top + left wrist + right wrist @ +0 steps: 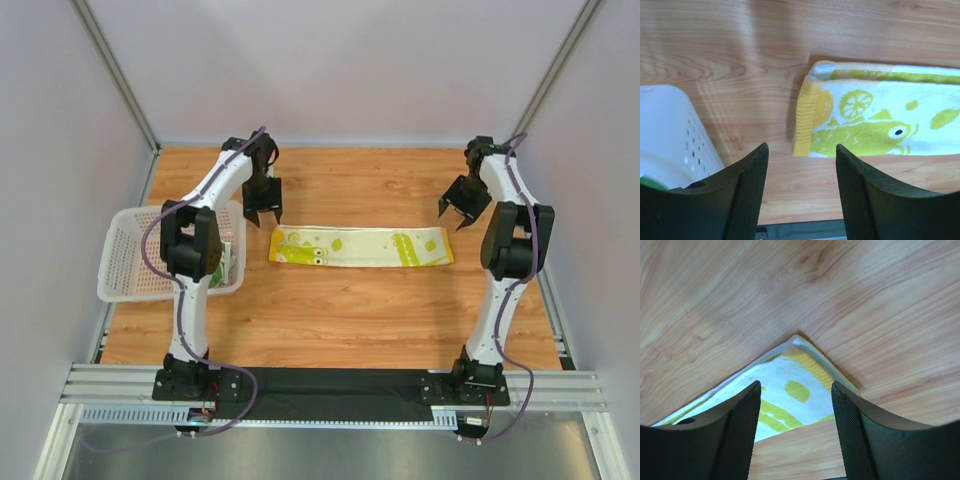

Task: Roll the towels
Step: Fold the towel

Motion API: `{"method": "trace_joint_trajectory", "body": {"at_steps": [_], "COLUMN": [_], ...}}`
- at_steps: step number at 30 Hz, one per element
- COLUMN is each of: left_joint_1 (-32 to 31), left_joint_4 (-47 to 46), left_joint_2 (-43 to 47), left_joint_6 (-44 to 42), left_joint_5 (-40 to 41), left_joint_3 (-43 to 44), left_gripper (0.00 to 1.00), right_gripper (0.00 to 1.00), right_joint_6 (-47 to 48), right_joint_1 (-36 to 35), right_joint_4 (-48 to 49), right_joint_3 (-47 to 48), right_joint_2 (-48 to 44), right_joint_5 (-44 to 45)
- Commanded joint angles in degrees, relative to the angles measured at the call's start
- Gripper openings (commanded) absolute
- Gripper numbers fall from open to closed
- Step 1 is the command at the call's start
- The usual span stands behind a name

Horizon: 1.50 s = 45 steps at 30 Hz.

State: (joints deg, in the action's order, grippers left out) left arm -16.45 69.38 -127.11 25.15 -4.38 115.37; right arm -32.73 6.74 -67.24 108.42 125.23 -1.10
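Observation:
A lime-yellow and white printed towel (360,246) lies flat on the wooden table as a long folded strip. Its left end (880,120) shows in the left wrist view, and its right corner (790,385) in the right wrist view. My left gripper (263,217) hangs open just above and behind the strip's left end, its jaws (801,150) holding nothing. Off the right end, my right gripper (455,216) is open too, its jaws (796,387) empty over the corner. A green towel (229,256) lies in the basket, mostly hidden by the left arm.
A white mesh basket (130,260) stands at the table's left edge, close beside the left arm; its wall (670,135) shows in the left wrist view. Grey walls enclose the table on three sides.

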Motion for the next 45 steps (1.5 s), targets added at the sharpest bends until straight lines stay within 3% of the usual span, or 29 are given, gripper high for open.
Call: {"method": "trace_joint_trajectory", "body": {"at_steps": [1,5,7,9,12,14,24,45], "left_joint_1": [-0.8,-4.2,-7.0,-9.3,-10.8,-10.9,-10.8,-10.7], "left_joint_4": [-1.0,-3.6,-5.1,-8.2,-10.8,-12.2,-15.6,-13.4], "left_joint_2": [8.1,11.5,13.2,14.4,14.4,13.7,9.1,12.7], "left_joint_6": [-1.4,-2.5,-2.6,-1.9,-1.2,-1.2,-1.2,-0.6], "left_joint_5": [2.0,1.4,0.2,-1.9,-4.0,-4.8,-1.4,7.9], "left_joint_3": [-1.6,-6.4,-10.8,-15.3,-18.7,-21.4,-26.8,-22.1], "left_gripper": [0.56,0.46,0.40,0.36,0.32,0.28,0.23,0.21], "right_gripper": [0.60,0.55,0.46,0.32,0.08,0.02,0.00,0.00], "right_joint_6": [2.0,6.1,7.6,9.0,8.1,7.1,9.3,11.6], "right_joint_1": [-1.3,-4.7,-8.3,-11.4,-13.5,-14.8,-16.6,-17.4], "right_joint_4": [-0.8,2.5,6.9,10.7,14.9,17.0,17.1,13.4], "right_joint_3": [1.2,-3.3,-6.7,-11.6,-17.5,-20.2,-22.6,-20.2], "right_joint_2": [-6.5,-12.3,-14.6,-16.3,-15.8,-14.7,-10.1,-8.4], "right_joint_5": [2.9,-3.9,-9.3,-20.4,-27.0,-32.3,-35.5,-36.3]}}
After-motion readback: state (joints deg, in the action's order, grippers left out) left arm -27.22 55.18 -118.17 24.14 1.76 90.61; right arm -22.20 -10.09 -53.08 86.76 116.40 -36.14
